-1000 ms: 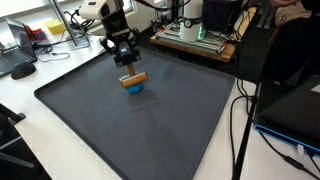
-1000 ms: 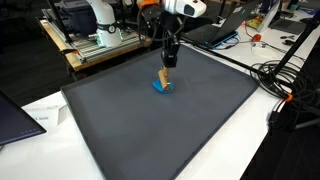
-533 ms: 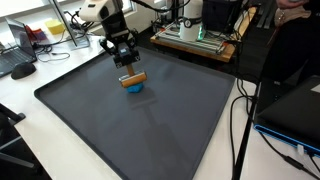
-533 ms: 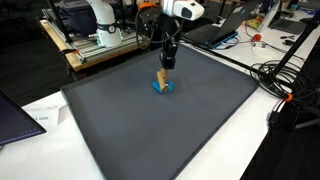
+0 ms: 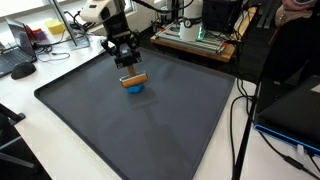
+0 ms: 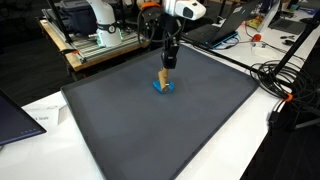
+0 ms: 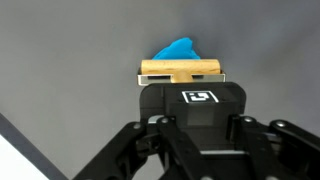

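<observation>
Pincer (image 7: 180,80) closed on handle of tan wooden roller (image 7: 180,69). Grip is across narrow faces, likely the only span the jaws fit. Roller is level.

Small blue rounded object (image 7: 178,50) at 12 o'clock of roller in wrist view, touching or just under it.

In an exterior view, pair sits at 11 o'clock from centre of dark grey mat (image 5: 150,130).

Black cables (image 5: 240,120) at mat's 3 o'clock, well apart.

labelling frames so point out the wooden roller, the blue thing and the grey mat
wooden roller (image 7: 180,70), wrist view, middle of its face
blue thing (image 7: 178,50), wrist view, its peak
grey mat (image 5: 150,130), in an exterior view, bare middle
</observation>
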### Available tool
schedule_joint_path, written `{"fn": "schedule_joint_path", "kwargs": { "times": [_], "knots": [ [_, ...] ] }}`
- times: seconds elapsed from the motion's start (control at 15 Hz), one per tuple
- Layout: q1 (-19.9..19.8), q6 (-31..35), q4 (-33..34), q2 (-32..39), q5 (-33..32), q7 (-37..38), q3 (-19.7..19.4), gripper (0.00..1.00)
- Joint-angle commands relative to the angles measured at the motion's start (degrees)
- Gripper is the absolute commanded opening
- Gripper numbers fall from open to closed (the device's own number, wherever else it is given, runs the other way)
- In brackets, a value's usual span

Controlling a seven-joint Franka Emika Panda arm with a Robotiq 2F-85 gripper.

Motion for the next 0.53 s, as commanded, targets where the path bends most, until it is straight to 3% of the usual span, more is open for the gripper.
{"fn": "schedule_joint_path", "kwargs": {
  "times": [0.0,0.47],
  "knots": [
    [0.62,2.91,-1.54,1.48,0.67,1.85,0.63,0.22],
    [0.38,3.16,-1.22,2.47,1.40,1.62,1.00,0.22]
  ]
}}
